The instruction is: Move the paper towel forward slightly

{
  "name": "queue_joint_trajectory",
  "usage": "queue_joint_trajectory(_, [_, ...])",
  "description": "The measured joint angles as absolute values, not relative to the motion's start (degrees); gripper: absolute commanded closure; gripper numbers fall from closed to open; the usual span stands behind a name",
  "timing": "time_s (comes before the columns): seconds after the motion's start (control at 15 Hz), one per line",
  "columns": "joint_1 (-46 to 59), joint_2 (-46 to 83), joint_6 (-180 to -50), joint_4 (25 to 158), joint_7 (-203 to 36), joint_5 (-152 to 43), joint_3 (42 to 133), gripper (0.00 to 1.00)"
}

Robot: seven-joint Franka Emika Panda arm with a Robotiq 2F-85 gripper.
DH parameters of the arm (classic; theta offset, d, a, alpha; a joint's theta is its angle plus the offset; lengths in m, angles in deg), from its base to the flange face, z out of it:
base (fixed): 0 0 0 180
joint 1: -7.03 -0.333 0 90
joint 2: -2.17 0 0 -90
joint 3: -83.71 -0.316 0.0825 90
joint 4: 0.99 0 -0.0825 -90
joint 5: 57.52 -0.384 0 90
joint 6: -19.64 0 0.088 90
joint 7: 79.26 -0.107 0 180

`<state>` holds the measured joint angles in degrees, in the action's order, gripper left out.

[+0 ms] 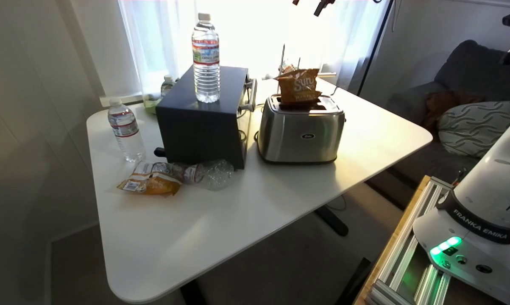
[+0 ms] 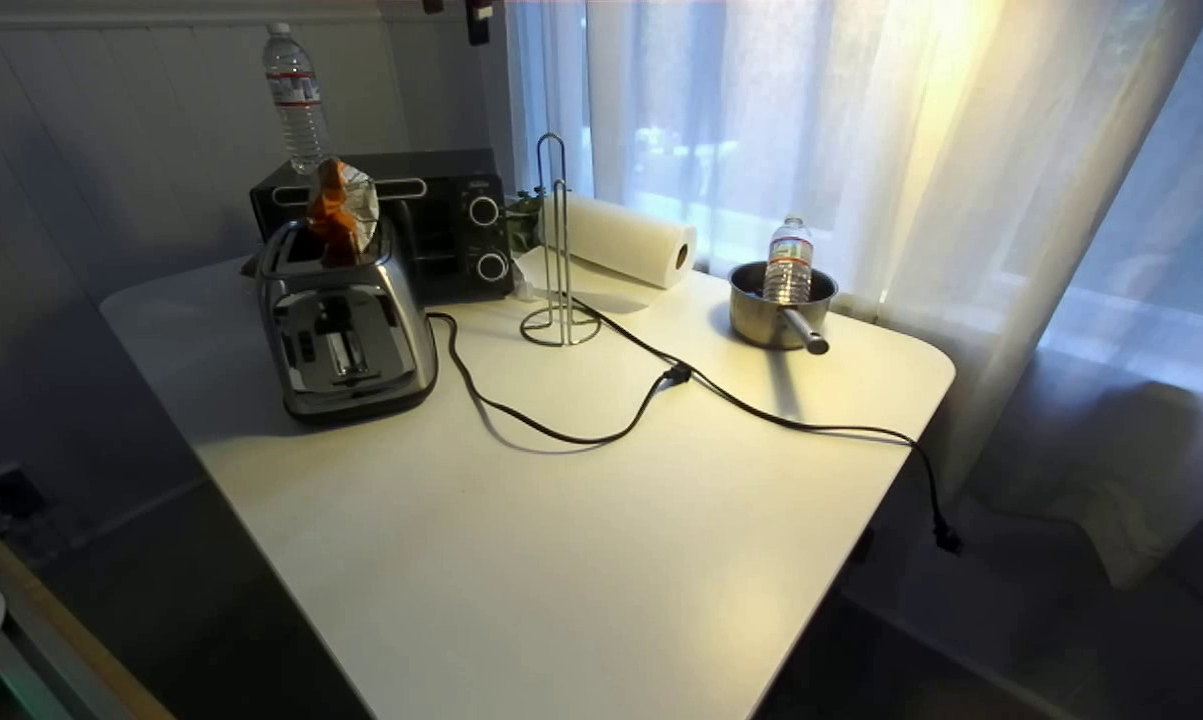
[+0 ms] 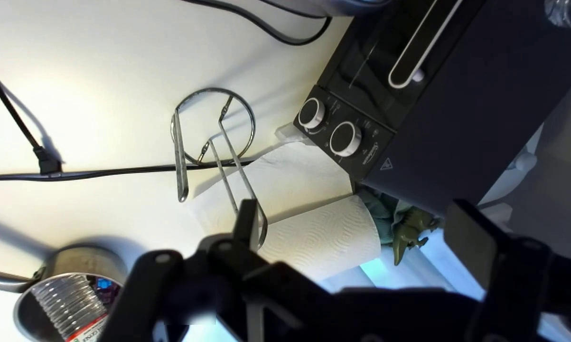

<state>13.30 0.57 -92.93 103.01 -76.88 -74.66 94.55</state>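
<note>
The 2 fingers [image 3: 470, 242] are spread wide and hold nothing. The paper towel [image 3: 321, 232] lies on its side well beyond their tips: likely light, soft, easily dented and apt to roll, so a gentle grip across its middle seems best. The wire stand [image 3: 180, 161], partly behind 1 finger in the wrist view, could snag; the green toy [image 3: 411, 227] and toaster oven [image 3: 449, 104] crowd the end beyond the gap.

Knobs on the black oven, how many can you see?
2: an upper knob and a lower knob on the front of the black oven, in an exterior view. The toaster hides part of that front, so more could be hidden.
</note>
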Motion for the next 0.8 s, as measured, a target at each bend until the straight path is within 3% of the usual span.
queue_joint_trajectory(0.27, [14.6, 7.3, -92.7, 96.6, -75.9, -78.2, 95.1, 0.0])
queue_joint_trajectory(0.8, [14.6, 7.8, -92.2, 95.5, -75.9, -78.4, 95.1, 0.0])
